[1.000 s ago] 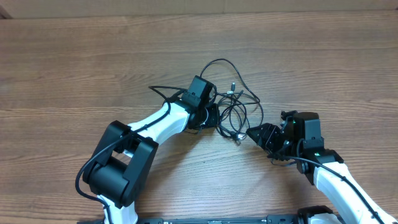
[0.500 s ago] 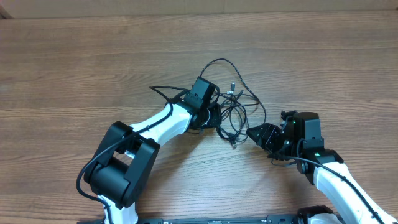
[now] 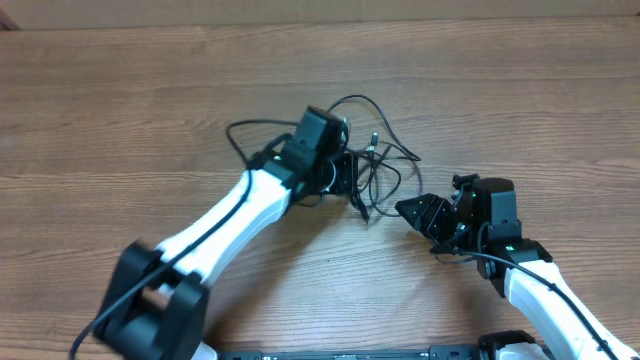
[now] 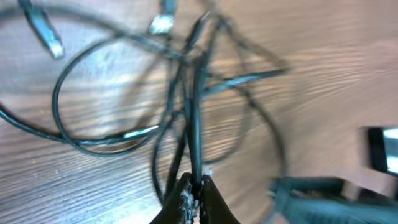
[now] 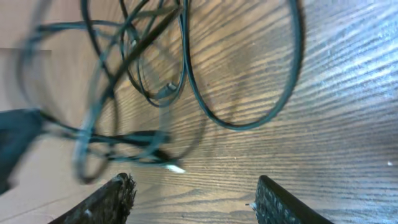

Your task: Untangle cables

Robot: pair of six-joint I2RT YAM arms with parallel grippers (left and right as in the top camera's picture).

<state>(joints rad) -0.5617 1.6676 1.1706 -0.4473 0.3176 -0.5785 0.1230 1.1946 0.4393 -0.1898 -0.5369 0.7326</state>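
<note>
Cables (image 3: pixel 375 170): my left gripper (image 4: pixel 194 186) pinches one strand; my right gripper (image 5: pixel 196 199) stands wide, empty, cables just far-left.

Brown wood-grain table (image 3: pixel 110 90) under even light, a paler tan strip (image 3: pixel 300 8) along its far edge.
</note>
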